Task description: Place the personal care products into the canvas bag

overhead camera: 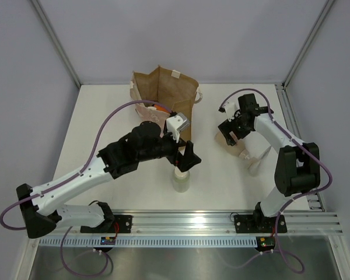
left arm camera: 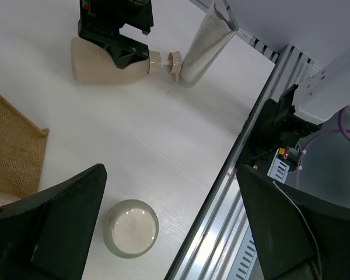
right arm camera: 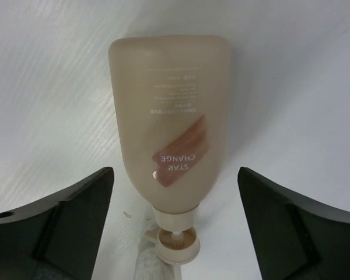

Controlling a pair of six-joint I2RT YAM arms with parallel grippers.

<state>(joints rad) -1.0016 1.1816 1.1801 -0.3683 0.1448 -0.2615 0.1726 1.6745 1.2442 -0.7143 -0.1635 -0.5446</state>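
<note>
The canvas bag (overhead camera: 163, 87) stands upright at the far middle of the white tabletop (overhead camera: 105, 116), its mouth open. Something orange (overhead camera: 159, 108) shows inside at the near edge, too hidden to tell more.

The left pincer (overhead camera: 185, 157) hangs just near of the bag, and in its wrist view its fingers (left arm camera: 64, 221) are spread wide with nothing between them but air. The cream cylinder (overhead camera: 181, 179) stands upright on the tabletop below, close beside one finger and touching neither.

To the right, the peach bottle (right arm camera: 169, 128) lies on its side, white nozzle (right arm camera: 175, 239) pointing toward the near edge. The right pincer (overhead camera: 228, 131) is set over it with its jaws wide, one dark finger (right arm camera: 64, 221) on each side of the bottle and clear of it.

The thin clear bottle (left arm camera: 205, 44) stands upright on the tabletop just beside that nozzle, near and right of the peach bottle; whether they touch I cannot tell.
</note>
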